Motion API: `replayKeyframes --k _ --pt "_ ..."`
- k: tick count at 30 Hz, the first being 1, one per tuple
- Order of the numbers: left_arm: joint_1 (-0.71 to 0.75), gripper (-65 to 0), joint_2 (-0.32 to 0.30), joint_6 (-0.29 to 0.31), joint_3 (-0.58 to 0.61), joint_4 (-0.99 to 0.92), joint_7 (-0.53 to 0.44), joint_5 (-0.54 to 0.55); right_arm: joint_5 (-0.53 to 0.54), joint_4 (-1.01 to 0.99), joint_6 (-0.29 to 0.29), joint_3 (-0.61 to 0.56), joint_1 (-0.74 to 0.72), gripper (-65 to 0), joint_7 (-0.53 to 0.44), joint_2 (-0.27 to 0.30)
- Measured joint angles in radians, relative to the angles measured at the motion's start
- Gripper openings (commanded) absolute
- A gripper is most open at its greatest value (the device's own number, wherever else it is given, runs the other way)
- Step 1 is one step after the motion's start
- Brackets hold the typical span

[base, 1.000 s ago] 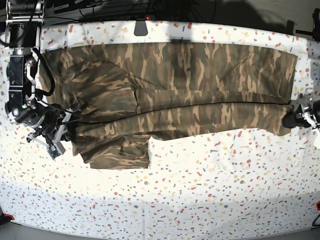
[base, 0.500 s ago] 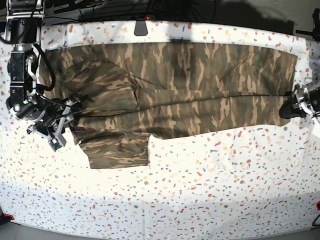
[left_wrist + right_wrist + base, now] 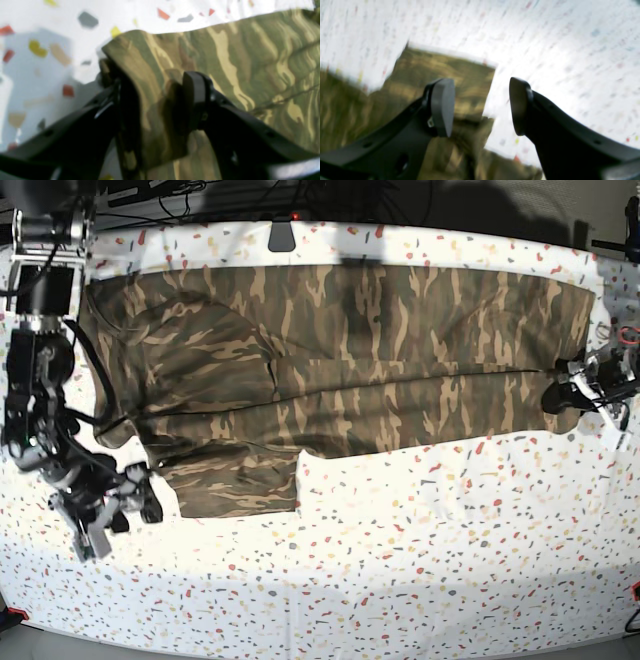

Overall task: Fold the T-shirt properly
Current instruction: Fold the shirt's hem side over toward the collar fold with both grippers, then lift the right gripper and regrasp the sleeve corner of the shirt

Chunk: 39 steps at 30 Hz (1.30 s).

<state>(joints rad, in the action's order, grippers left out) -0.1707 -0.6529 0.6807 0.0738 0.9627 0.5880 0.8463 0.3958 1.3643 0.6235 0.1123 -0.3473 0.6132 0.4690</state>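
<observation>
Shifted since a second ago: right pincer (image 3: 140,505), off the cloth's edge and toward the near side of the table (image 3: 420,580); left pincer (image 3: 556,398), drawn slightly inward along the cloth; both gone from closed to spread. Shows the T-shirt (image 3: 380,350) lying flat across the far half of the table, stretched nearly from one side to the other, with its near long edge doubled over into a band. Leaves one sleeve (image 3: 240,480) jutting toward the near side at the base view's left. Places the right pincer just beside that sleeve's outer lower corner, well above bare speckled table, apart from the cloth. Confirms in the right wrist view, though heavily blurred, that the fingers (image 3: 442,107) stand wide apart with nothing between them, camouflage cloth under and beyond the left one, white table under the right. Places the left pincer (image 3: 155,100) at the opposite end of the shirt, at the near corner of the doubled band. Shows there, in the left wrist view, fingers (image 3: 195,100) apart and a corner flap of the cloth standing between them, not pinched. Cannot tell whether the cloth touches either pad.
</observation>
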Motion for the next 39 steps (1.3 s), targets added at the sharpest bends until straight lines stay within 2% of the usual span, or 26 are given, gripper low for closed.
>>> replayKeyframes --k 4,8,11,15,21,27,31,32,39 --pt "-0.002 -35.3 0.033 0.003 -0.002 0.002 -0.014 -0.013 -0.038 -0.265 -0.011 0.003 -0.166 -30.3 -0.023 -0.082" --pt "-0.002 -35.3 0.058 0.003 -0.002 0.003 -0.023 -0.008 -0.223 -0.559 -0.007 0.0 -0.33 -30.3 -0.077 -0.145" --pt "-0.002 -35.3 0.063 0.003 -0.002 0.004 -0.022 -0.008 -0.312 -0.739 -0.012 0.0 -0.415 -30.3 -0.16 -0.159" --pt "-0.002 -35.3 0.069 0.004 -0.002 0.004 -0.026 -0.008 -0.387 -0.897 -0.101 0.003 -0.441 -30.4 -0.279 -0.171" --pt "-0.002 -35.3 0.069 0.003 -0.002 0.004 -0.025 -0.007 -0.402 -0.941 -0.1 0.003 -0.403 -30.9 -0.3 -0.171" --pt "-0.002 -35.3 0.069 0.003 -0.002 0.004 -0.025 -0.005 -0.4 -0.941 -0.1 0.003 -0.385 -40.7 -0.327 -0.173" --pt "-0.002 -35.3 0.069 0.003 -0.002 0.004 -0.024 -0.005 -0.397 -0.941 -0.101 0.004 -0.362 -62.2 -0.344 -0.17" --pt "-0.002 -35.3 0.069 0.003 -0.002 0.004 -0.024 -0.005 -0.397 -0.941 -0.1 0.005 -0.362 -65.0 -0.344 -0.169" --pt "-0.001 -35.3 0.069 0.0 -0.002 0.004 -0.07 -0.017 -0.402 -0.907 -0.097 0.005 -0.362 -65.0 -0.328 -0.173"
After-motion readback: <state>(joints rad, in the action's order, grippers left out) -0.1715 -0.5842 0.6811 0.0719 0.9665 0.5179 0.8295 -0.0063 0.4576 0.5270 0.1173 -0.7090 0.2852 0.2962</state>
